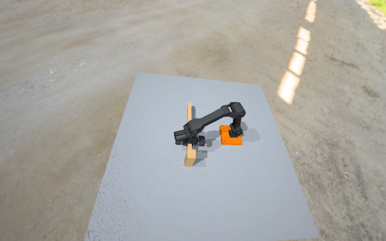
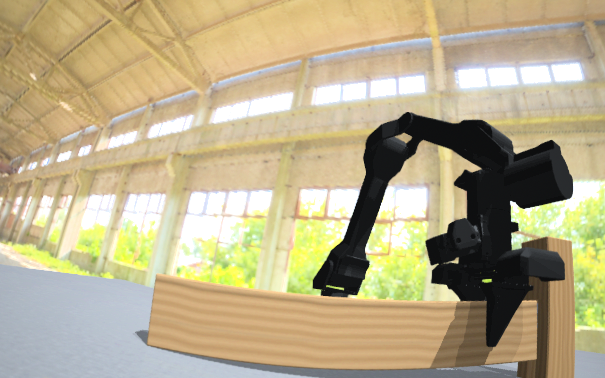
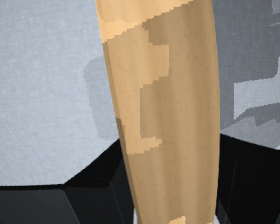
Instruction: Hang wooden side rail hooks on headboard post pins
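Observation:
The wooden rail [image 1: 189, 109] [image 2: 291, 330] [image 3: 186, 100] stands on its narrow edge, in line with the headboard post. Its far end is low at the table; whether it touches cannot be told for certain. Its near end meets or nearly meets the upright post [image 1: 190, 159] [image 2: 561, 310], with the rail's top below the post's top. My gripper [image 1: 189, 143] [image 2: 490, 327] [image 3: 157, 135] is shut on the rail close to that near end, one finger on each side, pointing down. The steel hooks, the slot and the pins are hidden, so whether the hooks sit on the pins cannot be told.
The arm's orange base [image 1: 226, 140] stands to the right of the rail in the top view, with the arm reaching over from it. The grey table [image 1: 233, 191] [image 2: 41, 320] has its edges well away from the rail and post.

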`<state>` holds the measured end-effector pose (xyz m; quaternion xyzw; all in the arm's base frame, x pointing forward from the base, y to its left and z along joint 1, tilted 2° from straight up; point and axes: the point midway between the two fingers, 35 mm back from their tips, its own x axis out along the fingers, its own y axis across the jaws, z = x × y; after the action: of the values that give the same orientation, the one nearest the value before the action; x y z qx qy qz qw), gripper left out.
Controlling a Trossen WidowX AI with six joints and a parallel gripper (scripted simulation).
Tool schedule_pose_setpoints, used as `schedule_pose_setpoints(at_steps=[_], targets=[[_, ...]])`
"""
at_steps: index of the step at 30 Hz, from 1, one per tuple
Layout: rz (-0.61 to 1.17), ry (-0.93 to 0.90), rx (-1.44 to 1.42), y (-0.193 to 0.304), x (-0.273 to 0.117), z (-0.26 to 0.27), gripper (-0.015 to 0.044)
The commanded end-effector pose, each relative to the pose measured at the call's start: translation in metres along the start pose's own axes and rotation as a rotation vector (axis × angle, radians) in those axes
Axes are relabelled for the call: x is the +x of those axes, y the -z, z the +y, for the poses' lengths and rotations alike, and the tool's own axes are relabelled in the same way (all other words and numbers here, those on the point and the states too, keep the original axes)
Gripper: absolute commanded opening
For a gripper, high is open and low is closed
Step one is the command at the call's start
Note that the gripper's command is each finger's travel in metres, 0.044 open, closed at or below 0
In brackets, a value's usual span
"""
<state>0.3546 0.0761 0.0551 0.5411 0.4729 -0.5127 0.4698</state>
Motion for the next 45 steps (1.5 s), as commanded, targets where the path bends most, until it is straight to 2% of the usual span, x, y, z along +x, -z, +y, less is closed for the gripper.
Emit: schedule_pose_setpoints(at_steps=[1,45], targets=[[0.003,-0.008,0.001,0.0016,-0.0015,0.0003,0.0000],[0.003,-0.008,0.001,0.0057,-0.0038,0.0015,0.0000]])
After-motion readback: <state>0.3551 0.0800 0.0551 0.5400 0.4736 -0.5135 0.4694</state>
